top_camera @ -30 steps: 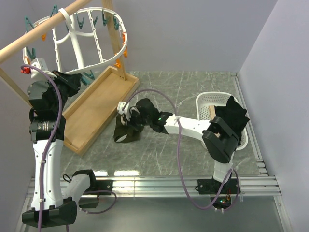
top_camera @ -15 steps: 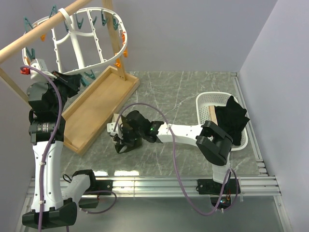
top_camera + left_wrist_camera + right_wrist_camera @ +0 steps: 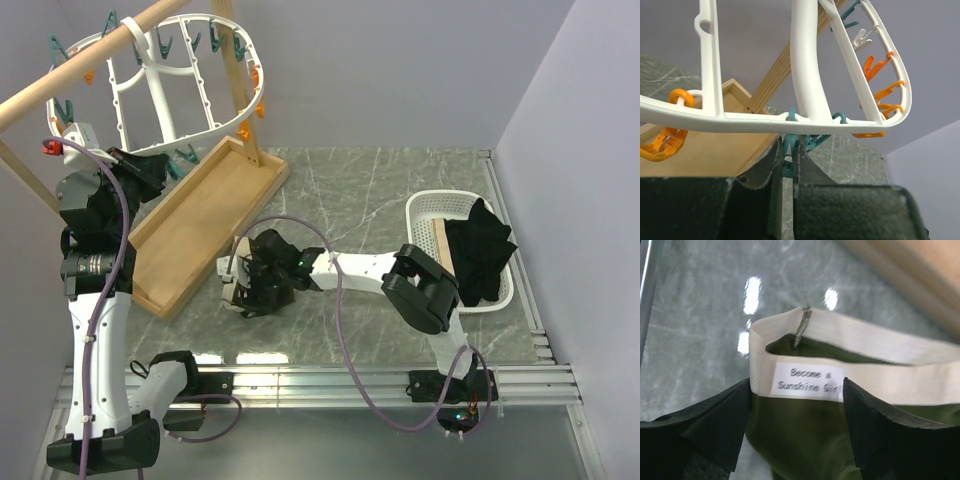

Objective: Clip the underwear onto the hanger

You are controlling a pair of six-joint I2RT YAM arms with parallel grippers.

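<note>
- The right pincer [image 3: 796, 390] stands wide open and holds nothing. Its 2 fingers [image 3: 710, 425] sit one at an edge of the underwear [image 3: 790, 445] and one over it by the label, and whether they touch the cloth cannot be told.
- The underwear lies on the desk [image 3: 380, 190], in the left half, toward the near edge and just beside the long right edge of the wooden tray [image 3: 200, 225].
- Key relation: the pale waistband [image 3: 880, 347] runs from finger to finger, so its long axis lies along the closing direction. Judged from this, closing would gather the band rather than pinch it flat.
- Orientation: the waistband edge points away from the right pincer, toward the tray. The olive body lies on the pincer's side. The printed label [image 3: 807, 380] faces the wrist camera.
- The left pincer [image 3: 788, 165] is closed on 1 teal clothespin [image 3: 788, 145] hanging from the rim of the hanger [image 3: 807, 60].
- The right arm is nearer the garment. The hanger and the left pincer are well apart from it, raised at the far-left corner, so the coming move must carry the waistband up and to the far left.
</note>
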